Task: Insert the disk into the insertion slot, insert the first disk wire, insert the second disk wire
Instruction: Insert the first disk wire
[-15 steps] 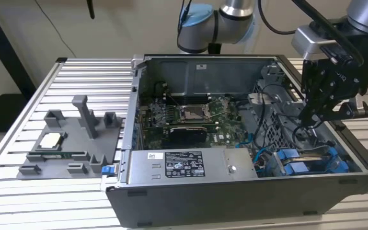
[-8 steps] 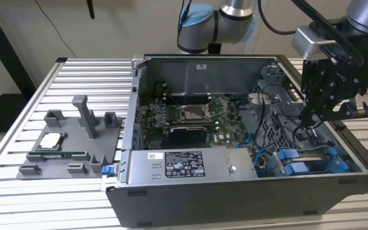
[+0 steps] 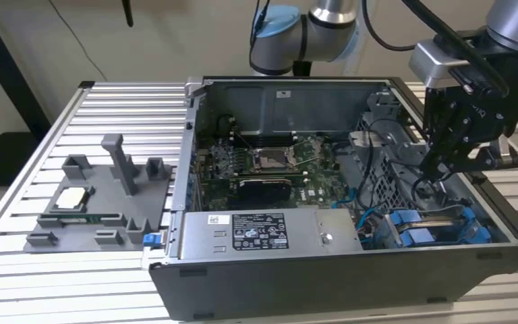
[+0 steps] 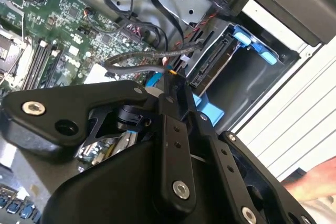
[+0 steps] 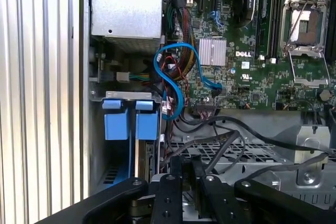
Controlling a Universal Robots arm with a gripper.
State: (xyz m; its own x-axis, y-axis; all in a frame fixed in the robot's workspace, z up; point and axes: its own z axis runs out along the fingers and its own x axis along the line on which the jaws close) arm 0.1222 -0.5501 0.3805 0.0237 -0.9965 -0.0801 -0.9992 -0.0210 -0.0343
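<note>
The disk (image 3: pixel 419 228) sits in the insertion slot (image 3: pixel 500 231) at the case's front corner on the exterior view's right, its blue carrier tabs (image 5: pixel 115 120) showing. In the second wrist view the disk's connector edge (image 4: pixel 209 73) faces out of the slot (image 4: pixel 257 80). My gripper (image 3: pixel 433 172) hangs inside the case just above and behind the slot. Its fingers (image 4: pixel 169 124) stand close together on the end of a black disk wire (image 4: pixel 137 62) with orange and yellow strands, a short way from the connector edge. A blue disk wire (image 5: pixel 176 80) loops loose beside the slot.
The motherboard (image 3: pixel 272 158) fills the case floor, with the grey power supply box (image 3: pixel 259 231) along the front. Loose black cables (image 5: pixel 226 140) cross a perforated metal cage. A grey fixture (image 3: pixel 102 196) with parts lies on the slatted table. A blurred hand (image 4: pixel 315 187) shows outside the case.
</note>
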